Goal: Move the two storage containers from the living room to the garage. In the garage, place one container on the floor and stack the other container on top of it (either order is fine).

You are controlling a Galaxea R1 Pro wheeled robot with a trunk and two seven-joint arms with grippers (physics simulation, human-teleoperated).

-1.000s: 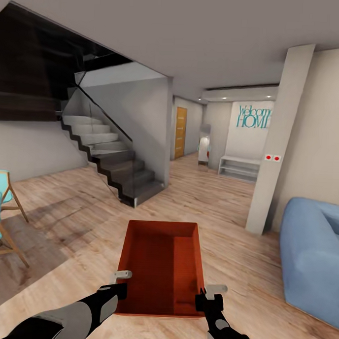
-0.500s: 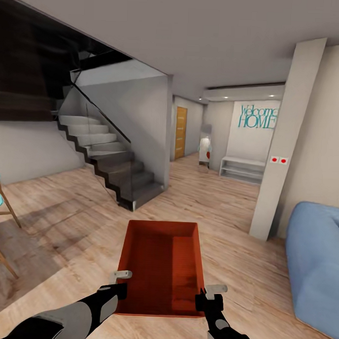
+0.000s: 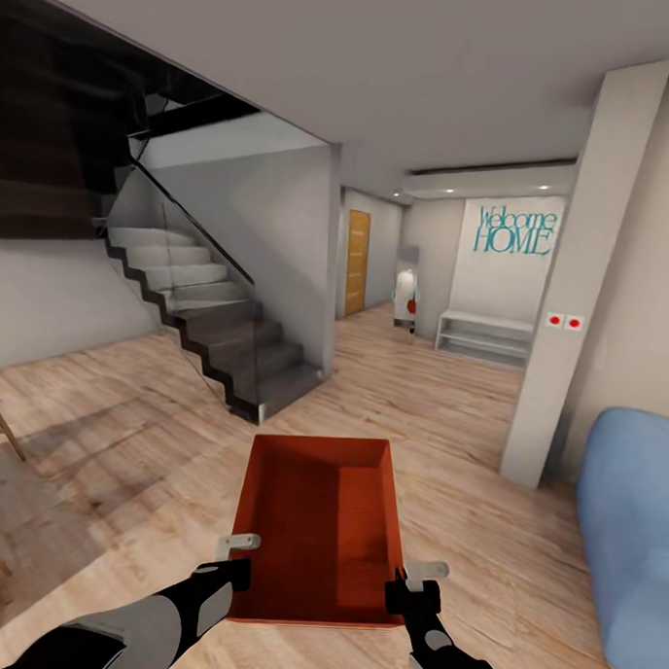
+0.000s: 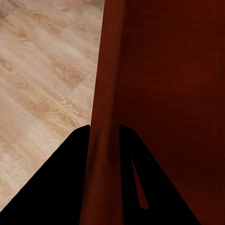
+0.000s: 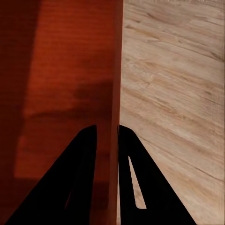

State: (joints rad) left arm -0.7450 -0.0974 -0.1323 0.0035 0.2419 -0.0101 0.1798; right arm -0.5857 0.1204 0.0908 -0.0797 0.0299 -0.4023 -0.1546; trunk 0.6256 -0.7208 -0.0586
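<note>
Head view: I am carrying 1 orange-red storage container [image 3: 318, 528] out in front of the robot, above the light wood-plank floor [image 3: 448, 398] of the living room. The left gripper [image 3: 235, 562] is pinching the container's left wall near the close corner, and the right gripper [image 3: 413, 586] is pinching the right wall; each wrist camera is showing 1 dark finger on either side of that wall, so both are clamped on the bin. A dark staircase [image 3: 217, 339] is rising to the left, a blue sofa [image 3: 633, 523] is sitting at the right, and a hallway with a wooden door [image 3: 356, 262] is opening ahead. I am judging this as the transport step. Next I am needing to steer between staircase and pillar [image 3: 580, 287], keeping the bin level and both grips firm.
</note>
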